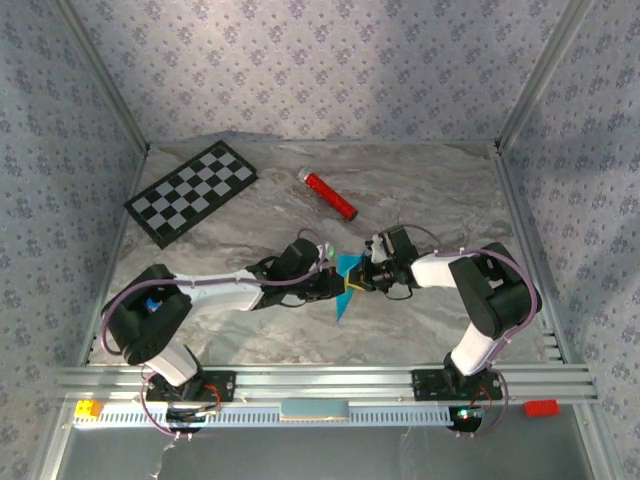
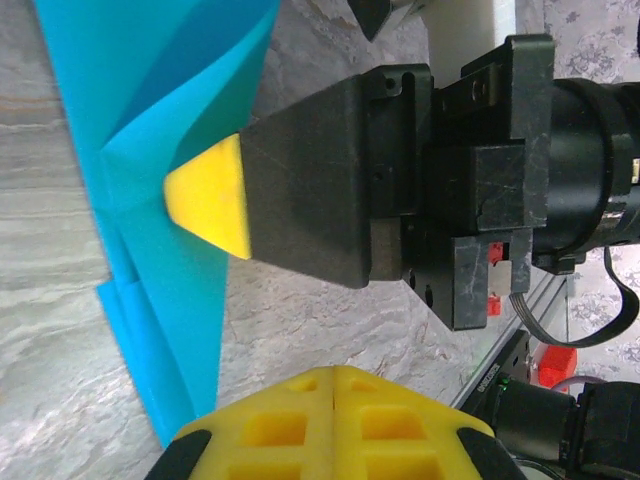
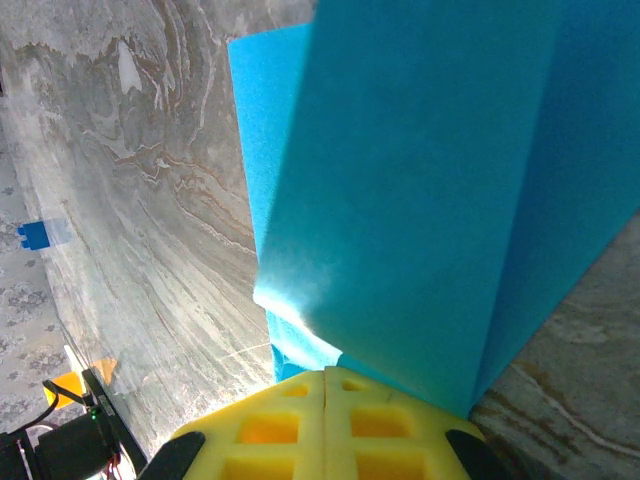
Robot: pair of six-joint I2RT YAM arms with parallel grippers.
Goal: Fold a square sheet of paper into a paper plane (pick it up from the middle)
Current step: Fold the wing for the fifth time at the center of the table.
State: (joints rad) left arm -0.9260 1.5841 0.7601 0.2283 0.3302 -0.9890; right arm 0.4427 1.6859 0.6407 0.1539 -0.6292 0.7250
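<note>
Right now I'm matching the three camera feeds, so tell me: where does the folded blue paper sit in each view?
Top external: the folded blue paper sits just below the picture's centre.
Left wrist: the paper fills the upper left and tapers toward the bottom.
Right wrist: the paper spans the centre and right, close up.
Shared landmark: the grey marbled tabletop under it.

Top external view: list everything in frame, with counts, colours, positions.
paper plane: 1, cyan-blue, part-folded, table centre between the grippers
checkerboard: 1, black and white, far left
red cylinder: 1, red, far centre
yellow block: 1, yellow, near rail, left end
red block: 1, red, near rail, right end
table: 1, grey marbled
left gripper: 1, black, yellow pads, shut, beside the paper
right gripper: 1, black, yellow pads, shut, tip on the paper
</note>
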